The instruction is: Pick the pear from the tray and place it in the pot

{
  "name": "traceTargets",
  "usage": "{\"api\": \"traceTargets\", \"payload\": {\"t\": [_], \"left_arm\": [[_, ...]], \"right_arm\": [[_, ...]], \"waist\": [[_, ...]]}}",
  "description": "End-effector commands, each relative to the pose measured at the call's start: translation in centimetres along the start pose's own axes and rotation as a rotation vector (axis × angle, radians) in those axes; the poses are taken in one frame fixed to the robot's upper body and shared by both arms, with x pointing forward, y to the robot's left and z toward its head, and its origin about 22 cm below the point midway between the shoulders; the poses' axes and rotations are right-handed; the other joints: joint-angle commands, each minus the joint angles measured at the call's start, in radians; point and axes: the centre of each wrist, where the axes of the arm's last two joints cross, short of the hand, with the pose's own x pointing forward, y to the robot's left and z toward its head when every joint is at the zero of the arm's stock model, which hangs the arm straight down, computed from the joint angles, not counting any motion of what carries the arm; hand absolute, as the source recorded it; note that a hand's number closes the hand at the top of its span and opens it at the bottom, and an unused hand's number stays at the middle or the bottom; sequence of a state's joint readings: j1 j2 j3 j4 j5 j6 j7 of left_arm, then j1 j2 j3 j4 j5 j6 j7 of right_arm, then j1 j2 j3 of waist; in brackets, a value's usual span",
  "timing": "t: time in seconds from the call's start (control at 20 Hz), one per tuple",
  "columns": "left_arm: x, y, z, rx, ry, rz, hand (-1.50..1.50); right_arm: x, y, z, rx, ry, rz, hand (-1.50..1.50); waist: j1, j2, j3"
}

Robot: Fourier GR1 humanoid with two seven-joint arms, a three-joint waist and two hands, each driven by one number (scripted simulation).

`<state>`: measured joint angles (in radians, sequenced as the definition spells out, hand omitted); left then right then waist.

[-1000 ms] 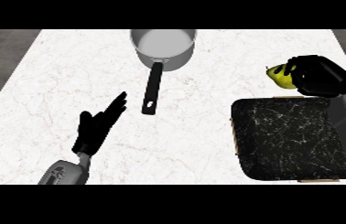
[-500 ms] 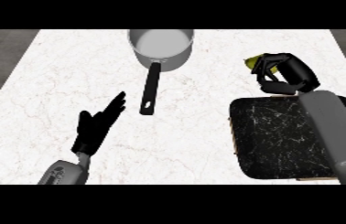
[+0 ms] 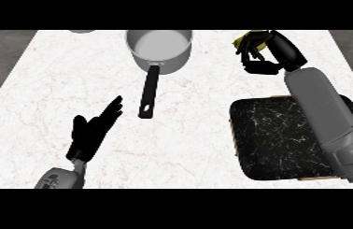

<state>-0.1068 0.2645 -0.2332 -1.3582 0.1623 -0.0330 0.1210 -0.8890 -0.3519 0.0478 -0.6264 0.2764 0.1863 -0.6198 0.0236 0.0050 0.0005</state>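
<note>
Your right robot hand (image 3: 265, 55) curls round the pear (image 3: 252, 39), hiding most of it, right of the pot (image 3: 160, 48); the left robot hand (image 3: 93, 132) rests open.

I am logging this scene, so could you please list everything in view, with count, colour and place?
pot: one, grey with a black handle, top centre of the counter
pear: one, yellow-green, top right, in the right hand
tray: one, black marbled, lower right, nothing on its visible part
counter: one, white marble, under everything
left hand: one, black, lower left, open
right hand: one, black, top right, curled round the pear
</note>
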Motion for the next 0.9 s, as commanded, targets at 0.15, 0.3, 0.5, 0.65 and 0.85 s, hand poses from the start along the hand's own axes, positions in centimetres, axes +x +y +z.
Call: {"api": "traceTargets", "payload": {"t": [0.15, 0.3, 0.5, 0.65, 0.85], "left_arm": [[0.7, 0.0, -1.0, -0.002, 0.002, 0.009, 0.0], [1.3, 1.3, 1.0, -0.003, -0.005, -0.008, 0.0], [1.6, -1.6, -0.4, -0.003, -0.016, 0.01, 0.0], [-1.2, -1.9, 1.0, -0.027, 0.024, 0.003, 0.0], [1.8, 0.2, -1.4, 0.003, -0.007, 0.008, 0.0]], "right_arm": [[7.2, 2.4, -7.9, 0.034, -0.024, 0.101, 1.5], [8.7, 1.7, -9.7, 0.088, 0.016, 0.175, 1.5], [11.1, 3.6, -12.3, 0.162, 0.037, 0.235, 1.5], [11.7, 7.8, -13.1, 0.197, 0.046, 0.299, 1.5], [13.5, 9.8, -14.9, 0.237, 0.054, 0.366, 1.5]], "waist": [[-0.015, -0.004, -0.001], [0.004, -0.003, -0.001], [0.004, 0.001, -0.001], [0.005, 0.0, -0.001], [0.013, 0.006, -0.001]]}}
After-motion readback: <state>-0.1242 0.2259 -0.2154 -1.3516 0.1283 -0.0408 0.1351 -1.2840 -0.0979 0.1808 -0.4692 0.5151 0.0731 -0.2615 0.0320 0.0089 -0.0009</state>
